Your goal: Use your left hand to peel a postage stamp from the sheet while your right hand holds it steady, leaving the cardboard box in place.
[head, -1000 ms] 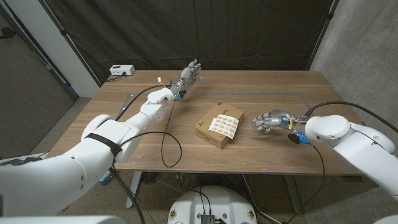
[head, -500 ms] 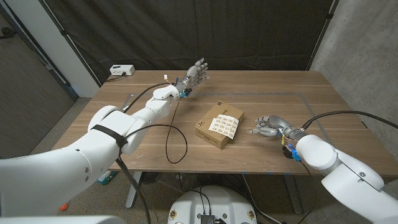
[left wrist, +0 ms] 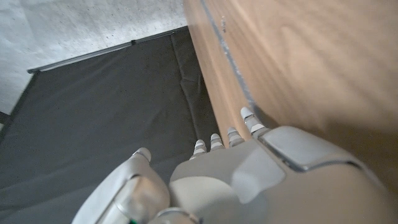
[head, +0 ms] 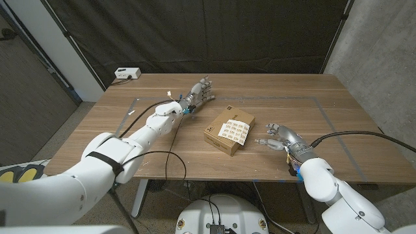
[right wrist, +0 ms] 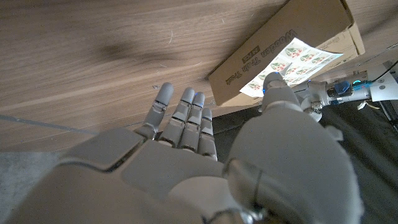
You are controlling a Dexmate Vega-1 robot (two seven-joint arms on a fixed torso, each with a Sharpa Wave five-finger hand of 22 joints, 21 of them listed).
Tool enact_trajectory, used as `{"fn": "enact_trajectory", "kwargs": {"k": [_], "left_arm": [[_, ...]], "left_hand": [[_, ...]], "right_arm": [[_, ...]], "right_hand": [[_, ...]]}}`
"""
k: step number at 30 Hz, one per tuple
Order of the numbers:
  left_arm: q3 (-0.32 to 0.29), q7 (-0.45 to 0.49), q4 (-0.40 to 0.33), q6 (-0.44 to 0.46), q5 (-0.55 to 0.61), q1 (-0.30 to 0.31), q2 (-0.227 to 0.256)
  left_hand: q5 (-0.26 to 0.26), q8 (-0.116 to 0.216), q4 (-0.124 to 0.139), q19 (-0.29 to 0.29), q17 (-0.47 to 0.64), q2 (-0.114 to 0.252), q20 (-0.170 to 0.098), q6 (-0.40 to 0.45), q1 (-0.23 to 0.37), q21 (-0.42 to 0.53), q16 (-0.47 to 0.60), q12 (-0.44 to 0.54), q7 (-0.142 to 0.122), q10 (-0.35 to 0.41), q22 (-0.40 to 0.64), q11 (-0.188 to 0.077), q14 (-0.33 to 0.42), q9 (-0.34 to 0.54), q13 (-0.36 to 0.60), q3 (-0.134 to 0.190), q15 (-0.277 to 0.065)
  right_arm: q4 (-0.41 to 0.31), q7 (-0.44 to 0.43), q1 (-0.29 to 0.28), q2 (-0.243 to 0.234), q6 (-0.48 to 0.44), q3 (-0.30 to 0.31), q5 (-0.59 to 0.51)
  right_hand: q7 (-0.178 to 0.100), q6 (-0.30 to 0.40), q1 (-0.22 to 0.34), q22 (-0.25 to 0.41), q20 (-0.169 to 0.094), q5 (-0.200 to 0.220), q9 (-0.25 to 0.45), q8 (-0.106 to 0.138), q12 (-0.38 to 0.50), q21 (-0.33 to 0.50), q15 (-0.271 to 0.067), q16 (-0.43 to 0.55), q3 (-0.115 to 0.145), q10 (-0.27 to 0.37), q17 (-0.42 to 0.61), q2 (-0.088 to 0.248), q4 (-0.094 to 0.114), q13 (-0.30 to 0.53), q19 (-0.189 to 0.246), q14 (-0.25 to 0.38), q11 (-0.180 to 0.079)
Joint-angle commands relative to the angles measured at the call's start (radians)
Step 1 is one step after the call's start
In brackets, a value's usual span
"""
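- Centrally on the desk (head: 273,97), the cardboard box (head: 229,130) is seen, with the stamp sheet (head: 234,128) laid on top.
- Left robot hand (head: 198,90) is raised beyond the box, fingers spread, nothing held.
- Right robot hand (head: 281,137) is kept just beside the box, fingers apart, empty.

Even, fairly bright overhead light, soft shadows, sharp head view, wrist views perhaps slightly blurred close up

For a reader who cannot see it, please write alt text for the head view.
A cardboard box with a stamp sheet on top sits mid-table. The open left hand hovers behind it; the open right hand is beside it, touching neither.
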Motion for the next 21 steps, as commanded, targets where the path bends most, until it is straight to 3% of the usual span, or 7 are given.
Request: {"fn": "enact_trajectory", "kwargs": {"k": [1,5,9,15,21], "left_arm": [[-0.001,0.084,-0.447,0.169,-0.015,0.119,0.083],[0.015,0.059,-0.405,0.156,-0.012,0.089,0.07],[0.027,0.023,-0.389,0.142,-0.013,0.067,0.064],[0.049,0.007,-0.407,0.122,0.011,0.043,0.065],[0.053,0.005,-0.432,0.145,0.008,0.044,0.072]], "left_hand": [[-0.004,0.004,-0.004,-0.192,0.005,0.039,0.013,-0.054,0.016,-0.005,0.002,0.011,0.011,-0.047,0.006,0.012,-0.08,0.005,0.006,0.004,0.012],[-0.006,0.004,-0.003,-0.193,0.006,0.04,0.017,-0.054,0.016,-0.005,0.001,0.01,0.01,-0.048,0.007,0.015,-0.083,0.005,0.006,0.005,0.014],[-0.011,0.002,0.0,-0.161,0.007,0.042,0.002,-0.051,0.016,0.007,0.002,0.01,0.01,-0.045,0.009,0.019,-0.082,0.006,0.007,0.007,0.004],[-0.016,0.001,0.001,-0.152,0.007,0.042,0.008,-0.052,0.018,0.01,0.002,0.009,0.009,-0.045,0.01,0.02,-0.081,0.006,0.007,0.008,0.004],[-0.018,0.0,0.002,-0.157,0.007,0.042,0.013,-0.051,0.018,0.008,0.003,0.009,0.009,-0.044,0.01,0.02,-0.08,0.006,0.007,0.008,0.004]], "right_arm": [[0.098,-0.13,-0.071,0.113,0.236,0.004,-0.109],[0.135,-0.173,-0.083,0.144,0.285,-0.007,-0.166],[0.172,-0.205,-0.088,0.181,0.327,-0.01,-0.197],[0.256,-0.281,-0.081,0.23,0.385,-0.027,-0.265],[0.32,-0.34,-0.073,0.278,0.422,-0.038,-0.317]], "right_hand": [[-0.01,0.036,-0.002,-0.007,-0.002,0.019,0.006,0.02,0.026,-0.015,-0.052,0.007,-0.017,0.039,0.006,-0.021,-0.001,0.0,0.026,0.027,-0.008],[-0.015,0.055,-0.001,-0.009,-0.014,0.031,0.008,0.028,0.039,-0.025,-0.061,0.009,-0.027,0.059,0.008,-0.03,-0.003,0.001,0.046,0.037,-0.023],[-0.026,0.07,-0.005,-0.009,-0.026,0.037,0.009,0.034,0.048,-0.035,-0.066,0.009,-0.036,0.072,0.011,-0.036,-0.003,0.001,0.05,0.039,-0.038],[-0.027,0.078,0.009,-0.009,-0.03,0.051,0.01,0.037,0.06,-0.047,-0.084,0.027,-0.038,0.09,0.018,-0.026,-0.005,0.002,0.058,0.076,-0.035],[-0.035,0.088,0.031,-0.005,-0.035,0.066,0.011,0.04,0.071,-0.055,-0.099,0.041,-0.036,0.105,0.028,-0.015,-0.011,0.004,0.068,0.095,-0.05]]}}
